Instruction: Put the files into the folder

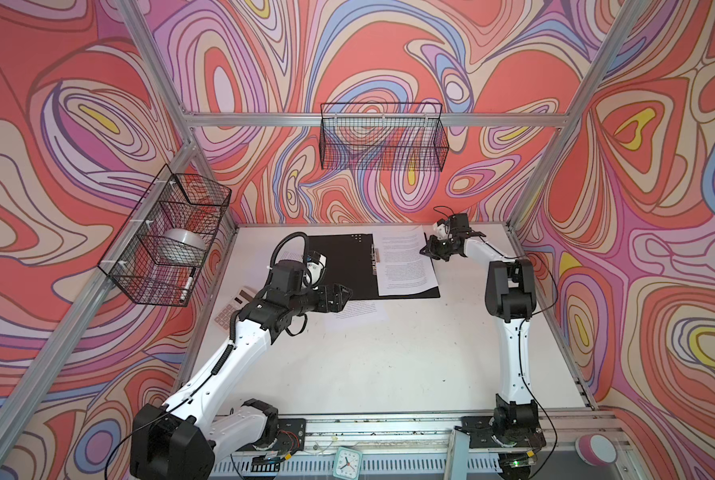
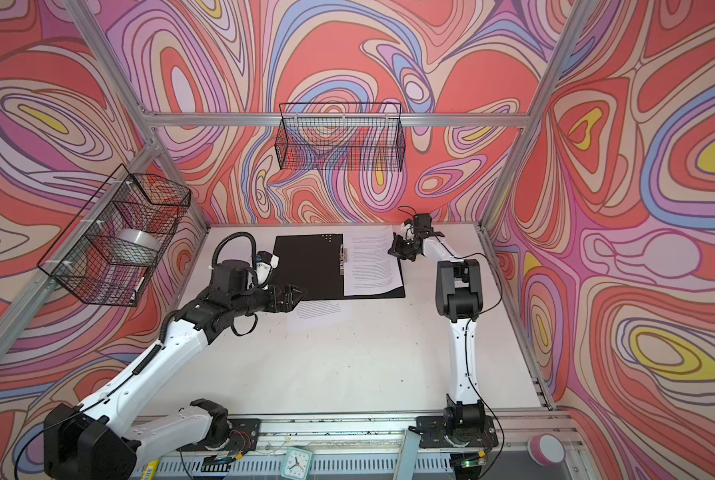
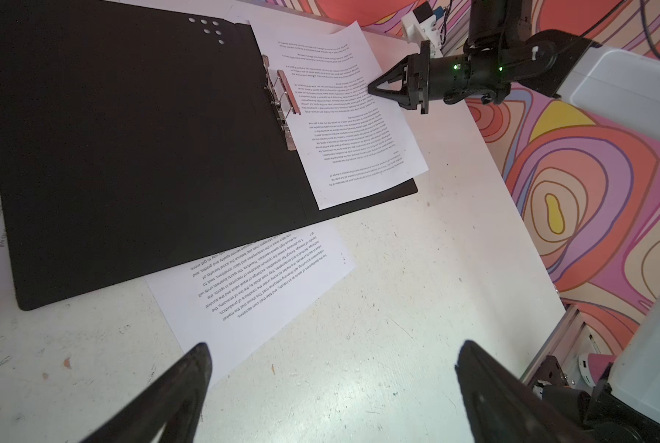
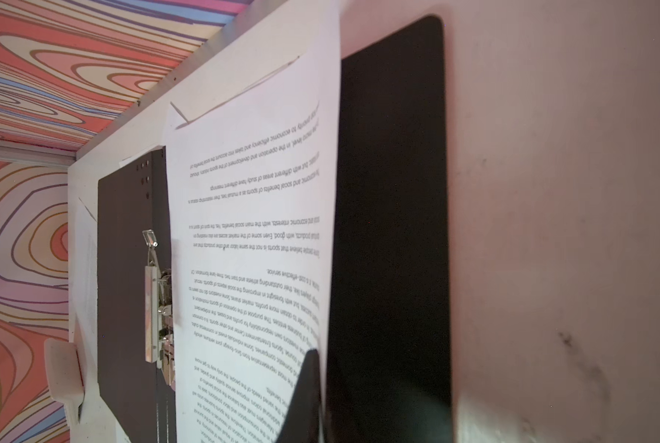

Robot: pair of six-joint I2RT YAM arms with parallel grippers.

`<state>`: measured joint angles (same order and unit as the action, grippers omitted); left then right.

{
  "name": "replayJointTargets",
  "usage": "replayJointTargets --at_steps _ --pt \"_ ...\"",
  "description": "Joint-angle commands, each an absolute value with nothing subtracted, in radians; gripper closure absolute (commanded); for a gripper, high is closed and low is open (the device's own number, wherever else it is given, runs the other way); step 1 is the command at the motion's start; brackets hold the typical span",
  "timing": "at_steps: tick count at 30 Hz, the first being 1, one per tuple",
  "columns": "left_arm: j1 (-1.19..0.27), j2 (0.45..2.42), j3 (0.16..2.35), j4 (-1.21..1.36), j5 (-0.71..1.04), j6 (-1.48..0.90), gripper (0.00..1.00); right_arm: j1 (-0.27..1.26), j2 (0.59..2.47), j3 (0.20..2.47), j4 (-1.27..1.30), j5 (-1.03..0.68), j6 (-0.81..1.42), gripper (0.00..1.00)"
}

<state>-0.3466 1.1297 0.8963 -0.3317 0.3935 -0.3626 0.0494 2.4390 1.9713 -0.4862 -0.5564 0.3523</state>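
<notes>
- Folder (image 1: 339, 257): open and flat, black inside up, near the far edge of the worktop (image 1: 389, 365); spine, with metal clip (image 1: 374, 259), directed from far edge to near edge.
- Sheet on the folder (image 1: 405, 262): on the right half, just beside the clip, long axis nearly along the spine, a little tilted, far end passing over the folder's far edge.
- Second sheet (image 1: 360, 313): partly under the folder's near edge, askew to it, rest on the bare worktop.
- Right gripper (image 1: 424, 250): fingers together, tips at the right edge of the sheet on the folder; not possible to tell if the paper is pinched.
- Left gripper (image 1: 345, 295): fingers wide apart, nothing between, above the second sheet, pointing toward the right edge.
- Calculator (image 1: 233, 309): near the left edge, partly hidden by the left arm.
</notes>
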Motion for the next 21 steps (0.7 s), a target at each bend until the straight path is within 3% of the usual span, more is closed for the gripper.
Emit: replayJointTargets --at_steps 1,21 --pt "-0.340 1.139 0.907 -0.319 0.407 -0.362 0.00 0.060 2.468 1.979 -0.489 -0.571 0.336 1.00" --pt "-0.336 1.141 0.906 -0.318 0.414 -0.366 0.00 0.061 2.461 1.961 -0.498 -0.560 0.330 1.00"
